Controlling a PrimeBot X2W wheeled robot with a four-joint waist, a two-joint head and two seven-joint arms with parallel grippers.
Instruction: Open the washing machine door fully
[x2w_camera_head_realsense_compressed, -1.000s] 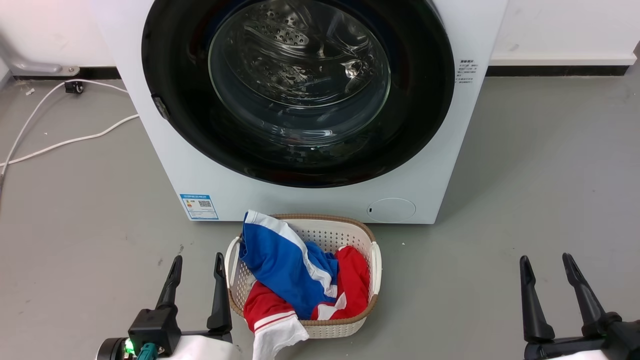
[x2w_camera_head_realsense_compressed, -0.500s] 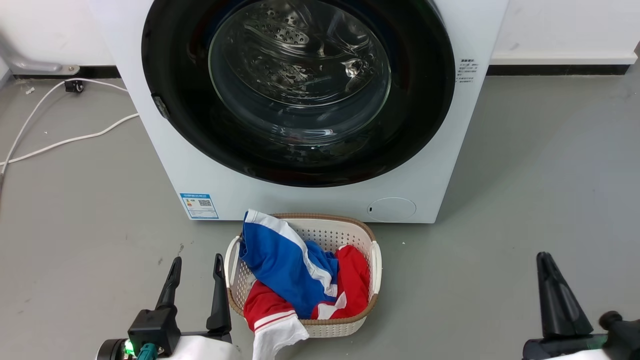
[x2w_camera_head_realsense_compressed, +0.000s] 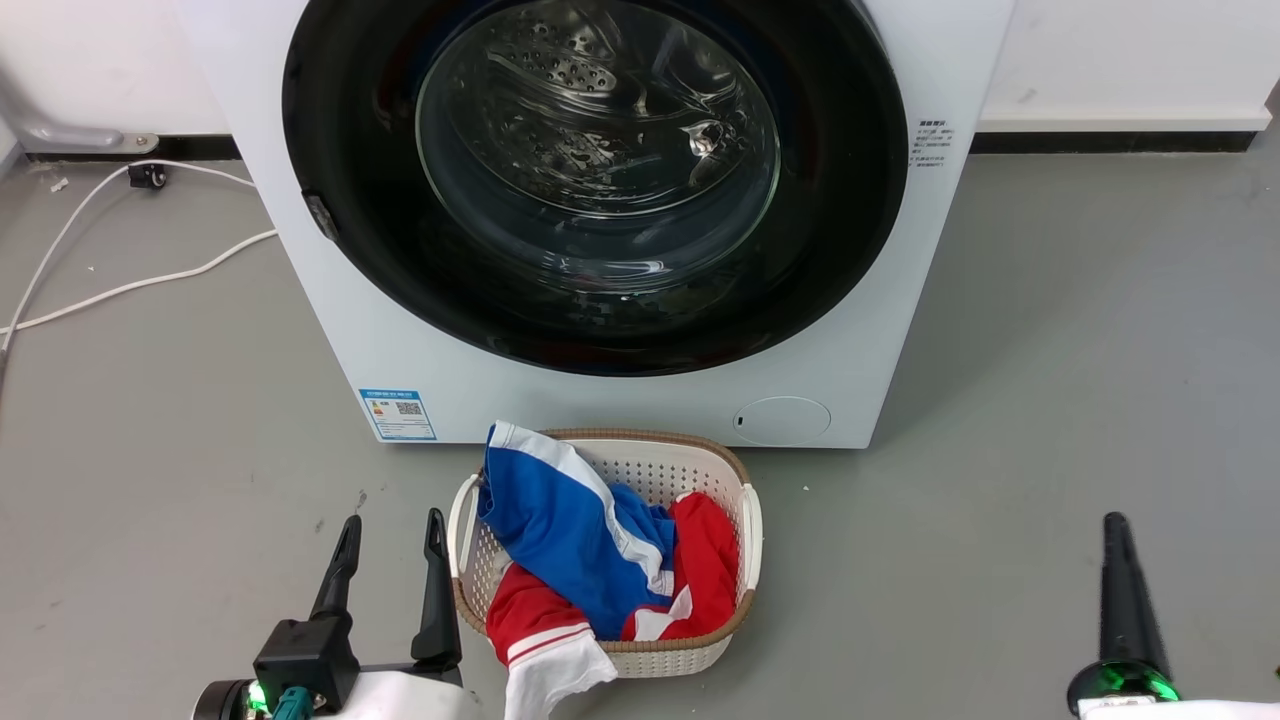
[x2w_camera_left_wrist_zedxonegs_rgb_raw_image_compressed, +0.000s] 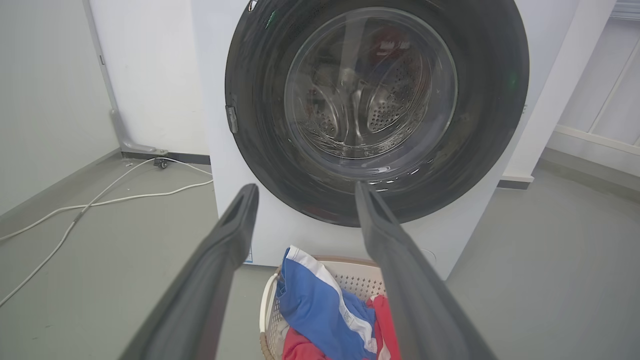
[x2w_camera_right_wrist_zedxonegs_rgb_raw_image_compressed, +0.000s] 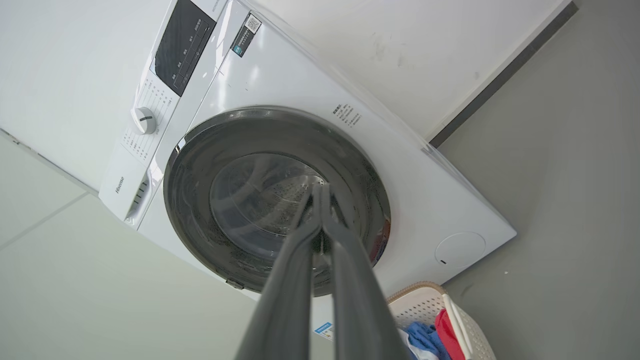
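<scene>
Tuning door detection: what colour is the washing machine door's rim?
Glossy black; the washing machine door shows best in the head view.

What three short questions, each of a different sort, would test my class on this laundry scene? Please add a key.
1. True or false: the washing machine door stands wide open from the washing machine.
2. The right end effector is: A open; B shut; C gripping cloth.
3. Fill in: the clothes lie in the ____.

Key: 1 false, it is shut. 2 B. 3 basket.
</scene>
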